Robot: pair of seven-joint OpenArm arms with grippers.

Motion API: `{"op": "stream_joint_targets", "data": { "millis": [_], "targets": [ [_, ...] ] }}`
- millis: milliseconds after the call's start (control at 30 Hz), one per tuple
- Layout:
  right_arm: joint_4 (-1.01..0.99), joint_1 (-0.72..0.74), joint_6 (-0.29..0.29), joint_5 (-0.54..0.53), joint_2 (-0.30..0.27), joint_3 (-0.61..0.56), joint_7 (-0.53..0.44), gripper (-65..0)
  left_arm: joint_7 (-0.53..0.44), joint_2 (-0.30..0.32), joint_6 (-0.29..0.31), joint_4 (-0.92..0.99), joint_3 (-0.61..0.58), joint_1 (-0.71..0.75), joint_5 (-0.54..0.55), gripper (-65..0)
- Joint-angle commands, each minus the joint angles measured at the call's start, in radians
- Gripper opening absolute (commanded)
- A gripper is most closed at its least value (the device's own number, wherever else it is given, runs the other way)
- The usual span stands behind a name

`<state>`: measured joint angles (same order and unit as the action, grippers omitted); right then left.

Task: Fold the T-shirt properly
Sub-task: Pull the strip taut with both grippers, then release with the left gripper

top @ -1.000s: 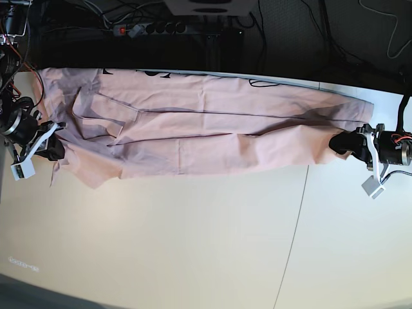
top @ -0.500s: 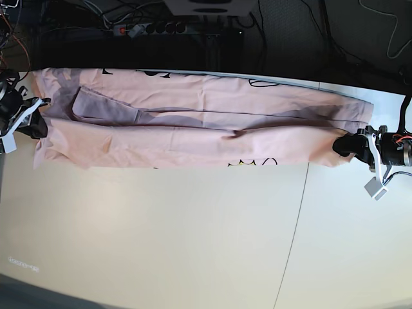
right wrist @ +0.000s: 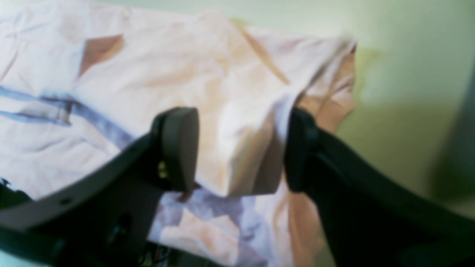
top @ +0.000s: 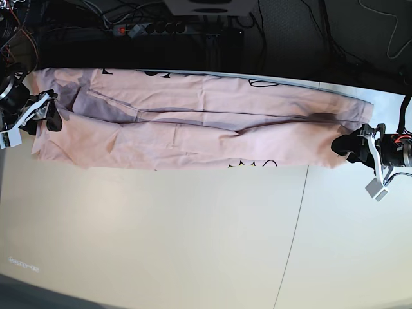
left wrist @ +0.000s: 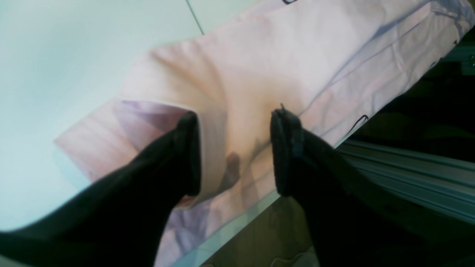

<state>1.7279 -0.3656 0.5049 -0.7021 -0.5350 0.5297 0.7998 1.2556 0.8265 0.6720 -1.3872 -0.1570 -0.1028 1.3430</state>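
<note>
Both claws now parted: left claw (left wrist: 235,152), right claw (right wrist: 241,148), T-shirt (top: 193,129) fold between pads

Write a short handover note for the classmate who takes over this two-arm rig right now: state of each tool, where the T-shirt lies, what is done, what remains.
Left tool: open, straddling the shirt's end, gripping nothing.
Right tool: open, a raised fold of cloth between its pads, not pinched.
T-shirt: folded lengthwise into a long band along the table's far edge, black lettering peeking out at its near edge.
Done: lengthwise fold.
Left: probably fold the band crosswise into a compact stack.
</note>
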Motion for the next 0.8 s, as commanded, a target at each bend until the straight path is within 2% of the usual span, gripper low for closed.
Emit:
{"op": "stream_joint_targets", "data": {
  "millis": [0,133,300,400,500,533,567,633,667,767],
  "targets": [
    [0.013,0.008,0.074,-0.009,-0.014,0.021,-0.028,-29.8,-0.018,0.025,0.026,-0.012,0.013,-0.019,0.005,-34.0],
    [0.013,0.024,0.075,-0.019,-0.001,0.066,-0.044,-29.8,-0.033,0.025,0.026,-0.012,0.078,-0.019,-0.011,-34.0],
    [0.016,0.060,0.075,-0.036,-0.002,0.161,-0.043,-29.9,-0.043,0.025,0.026,-0.012,0.252,-0.019,0.013,-34.1],
    [0.028,0.077,0.076,-0.101,-0.002,0.213,-0.035,-29.9,-0.040,0.025,0.026,-0.012,0.325,-0.019,0.048,-34.1],
    [0.054,0.077,0.079,-0.171,0.001,0.209,-0.024,-30.9,-0.040,0.024,0.026,-0.012,0.348,-0.013,0.093,-34.1],
    [0.060,0.076,0.079,-0.174,0.002,0.197,-0.016,-34.5,-0.040,0.022,0.026,-0.012,0.347,-0.010,0.096,-34.1],
    [0.062,0.077,0.079,-0.172,0.001,0.181,-0.014,-40.7,-0.040,0.018,0.026,-0.012,0.347,-0.007,0.092,-34.1],
    [0.062,0.076,0.079,-0.171,0.002,0.137,-0.014,-59.9,-0.041,0.011,0.026,-0.012,0.347,0.005,0.083,-34.1],
    [0.062,0.077,0.079,-0.166,0.001,0.109,-0.014,-65.0,-0.041,0.007,0.026,-0.011,0.347,0.011,0.081,-34.1],
    [0.061,0.076,0.079,-0.086,0.004,0.010,-0.021,-65.0,-0.042,0.005,0.026,-0.011,0.347,0.055,0.083,-34.0]
  ]
}}
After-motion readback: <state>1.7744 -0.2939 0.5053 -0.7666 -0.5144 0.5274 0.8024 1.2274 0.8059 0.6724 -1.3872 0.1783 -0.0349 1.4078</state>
